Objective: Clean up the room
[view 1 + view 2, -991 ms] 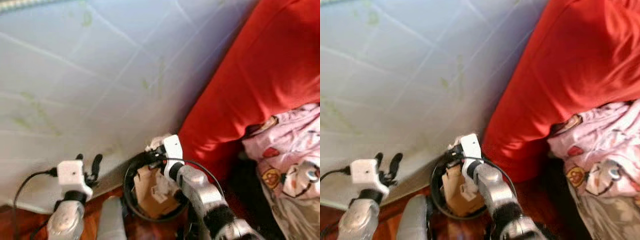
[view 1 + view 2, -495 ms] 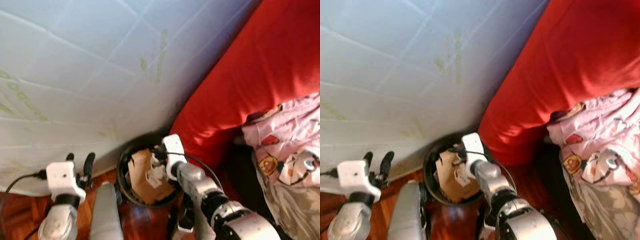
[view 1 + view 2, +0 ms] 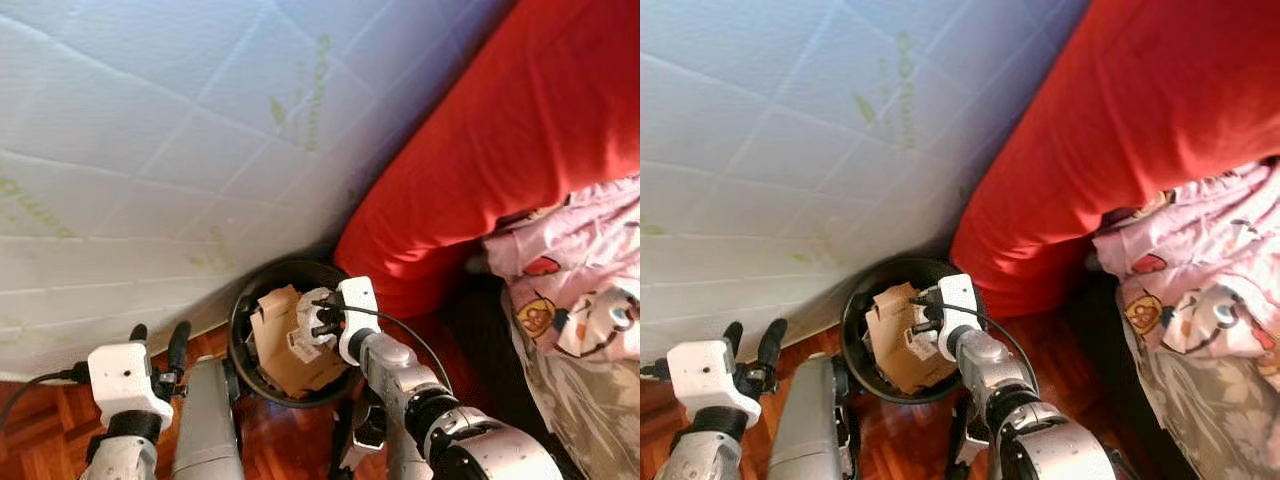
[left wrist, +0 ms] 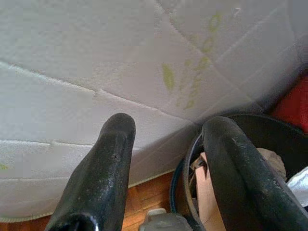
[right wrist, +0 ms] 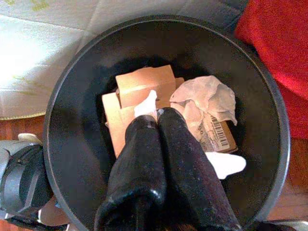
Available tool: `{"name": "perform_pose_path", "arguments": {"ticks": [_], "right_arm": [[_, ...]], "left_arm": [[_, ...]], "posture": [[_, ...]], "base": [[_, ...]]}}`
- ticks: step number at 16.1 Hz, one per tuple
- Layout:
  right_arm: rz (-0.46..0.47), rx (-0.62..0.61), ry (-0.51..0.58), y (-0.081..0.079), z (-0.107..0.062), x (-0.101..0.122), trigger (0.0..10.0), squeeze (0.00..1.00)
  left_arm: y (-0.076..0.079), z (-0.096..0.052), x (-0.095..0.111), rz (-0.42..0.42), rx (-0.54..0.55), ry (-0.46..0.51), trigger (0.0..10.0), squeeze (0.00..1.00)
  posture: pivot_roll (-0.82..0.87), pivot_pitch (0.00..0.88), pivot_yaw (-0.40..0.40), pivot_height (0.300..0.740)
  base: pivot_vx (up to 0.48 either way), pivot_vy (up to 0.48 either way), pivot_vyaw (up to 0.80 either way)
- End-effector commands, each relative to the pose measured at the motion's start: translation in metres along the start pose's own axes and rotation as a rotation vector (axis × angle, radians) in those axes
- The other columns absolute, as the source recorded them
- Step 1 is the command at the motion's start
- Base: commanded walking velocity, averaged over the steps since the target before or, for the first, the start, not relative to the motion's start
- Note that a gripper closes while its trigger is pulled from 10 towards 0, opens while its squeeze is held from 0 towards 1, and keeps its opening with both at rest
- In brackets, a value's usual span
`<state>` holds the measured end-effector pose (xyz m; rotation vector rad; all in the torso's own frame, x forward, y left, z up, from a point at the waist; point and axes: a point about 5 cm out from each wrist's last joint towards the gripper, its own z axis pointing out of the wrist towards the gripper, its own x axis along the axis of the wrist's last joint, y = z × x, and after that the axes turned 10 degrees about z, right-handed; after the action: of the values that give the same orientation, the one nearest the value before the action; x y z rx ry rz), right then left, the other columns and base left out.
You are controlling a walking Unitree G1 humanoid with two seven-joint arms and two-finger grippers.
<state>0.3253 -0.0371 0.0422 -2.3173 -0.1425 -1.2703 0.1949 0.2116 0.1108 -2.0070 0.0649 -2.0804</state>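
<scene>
The right hand (image 5: 156,115) is hovering over the black bin (image 5: 77,96), fingers pressed together on a white paper scrap (image 5: 146,105). Beneath it, cardboard (image 5: 144,82) and crumpled paper (image 5: 207,96) are lying inside. Next it should let go. The left hand (image 3: 155,340), fingers spread, is idling beside the mattress (image 3: 150,150). Compared with earlier, the right hand is sitting lower, nearer the bin.

The bin (image 3: 243,310) stands on the floor (image 3: 40,430) against the mattress (image 3: 150,150), cushion (image 3: 520,130) at its right (cardboard (image 5: 139,91) and paper (image 5: 207,96) inside).
</scene>
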Motion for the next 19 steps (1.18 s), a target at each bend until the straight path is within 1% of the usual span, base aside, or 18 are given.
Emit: {"name": "perform_pose_path", "arguments": {"ticks": [1, 2, 3, 4, 5, 7, 9, 10, 11, 13, 14, 15, 16, 17, 18, 19], "right_arm": [[0.042, 0.031, -0.054, -0.016, 0.001, -0.024, 10.0, 0.11], [0.052, 0.032, -0.055, -0.017, 0.001, -0.024, 10.0, 0.95], [0.047, 0.029, -0.057, -0.016, 0.001, -0.026, 10.0, 1.00], [0.075, 0.033, -0.066, -0.016, 0.000, -0.029, 10.0, 1.00], [0.074, 0.046, -0.067, -0.018, 0.000, -0.030, 10.0, 1.00], [-0.022, 0.083, -0.071, -0.021, 0.000, -0.029, 10.0, 1.00], [-0.021, 0.126, -0.089, -0.025, 0.000, -0.031, 10.0, 1.00], [-0.036, 0.165, -0.109, -0.029, 0.000, -0.034, 10.0, 1.00], [-0.103, 0.205, -0.136, -0.033, 0.000, -0.038, 10.0, 1.00], [-0.319, 0.262, -0.207, -0.036, -0.003, -0.049, 10.0, 1.00], [-0.324, 0.305, -0.254, -0.037, -0.005, -0.056, 10.0, 1.00], [-0.333, 0.318, -0.272, -0.037, -0.006, -0.059, 10.0, 1.00], [-0.376, 0.314, -0.284, -0.037, -0.007, -0.062, 10.0, 1.00], [-0.440, 0.313, -0.289, -0.036, -0.007, -0.064, 10.0, 1.00], [-0.545, 0.290, -0.255, -0.036, -0.006, -0.060, 10.0, 1.00], [-0.581, 0.251, -0.204, -0.035, -0.004, -0.053, 10.0, 1.00]], "left_arm": [[-0.001, -0.005, -0.001, -0.002, 0.007, -0.027, 10.0, 0.00], [-0.001, -0.005, 0.000, -0.001, 0.009, -0.028, 10.0, 0.00], [-0.002, -0.005, 0.001, 0.001, 0.008, -0.029, 10.0, 0.00], [-0.002, -0.005, 0.003, 0.004, 0.005, -0.028, 10.0, 0.00], [-0.001, -0.004, 0.003, 0.004, 0.005, -0.030, 10.0, 0.00], [0.002, -0.004, 0.000, 0.002, 0.002, -0.040, 10.0, 0.00], [0.004, -0.003, 0.000, -0.001, -0.001, -0.044, 10.0, 0.00], [0.004, -0.002, 0.000, -0.001, -0.002, -0.044, 10.0, 0.00], [0.005, -0.002, 0.000, 0.000, -0.001, -0.044, 10.0, 0.00], [0.005, -0.002, -0.001, -0.002, 0.006, -0.043, 10.0, 0.00], [0.007, -0.002, 0.000, -0.009, 0.014, -0.039, 10.0, 0.00], [0.008, -0.002, 0.001, -0.010, 0.014, -0.038, 10.0, 0.00], [0.009, -0.003, 0.001, -0.012, 0.017, -0.037, 10.0, 0.00], [0.009, -0.004, 0.001, -0.013, 0.020, -0.038, 10.0, 0.00], [0.007, -0.005, 0.001, -0.014, 0.027, -0.038, 10.0, 0.00], [0.006, -0.005, 0.000, -0.012, 0.033, -0.040, 10.0, 0.00]], "posture": [[0.26, 0.539, -0.196, 0.585], [0.26, 0.538, -0.195, 0.585], [0.26, 0.538, -0.192, 0.585], [0.26, 0.542, -0.192, 0.585], [0.26, 0.543, -0.195, 0.585], [0.25, 0.538, -0.198, 0.585], [0.25, 0.535, -0.201, 0.585], [0.25, 0.534, -0.204, 0.585], [0.25, 0.534, -0.208, 0.585], [0.25, 0.531, -0.218, 0.585], [0.25, 0.533, -0.229, 0.585], [0.26, 0.537, -0.232, 0.585], [0.26, 0.539, -0.235, 0.585], [0.26, 0.539, -0.237, 0.585], [0.27, 0.538, -0.244, 0.585], [0.26, 0.532, -0.244, 0.585]], "base": [[0.000, 0.000, 0.00], [0.000, 0.000, 0.00], [0.000, 0.000, 0.00], [0.000, 0.000, 0.00], [0.000, 0.000, 0.00], [0.000, 0.000, 0.00], [0.000, 0.000, 0.00], [0.000, 0.000, 0.00], [0.000, 0.000, 0.00], [0.000, 0.000, 0.00], [0.000, 0.000, 0.00], [0.000, 0.000, 0.00], [0.000, 0.000, 0.00], [0.000, 0.000, 0.00], [0.000, 0.000, 0.00], [0.000, 0.000, 0.00]]}}
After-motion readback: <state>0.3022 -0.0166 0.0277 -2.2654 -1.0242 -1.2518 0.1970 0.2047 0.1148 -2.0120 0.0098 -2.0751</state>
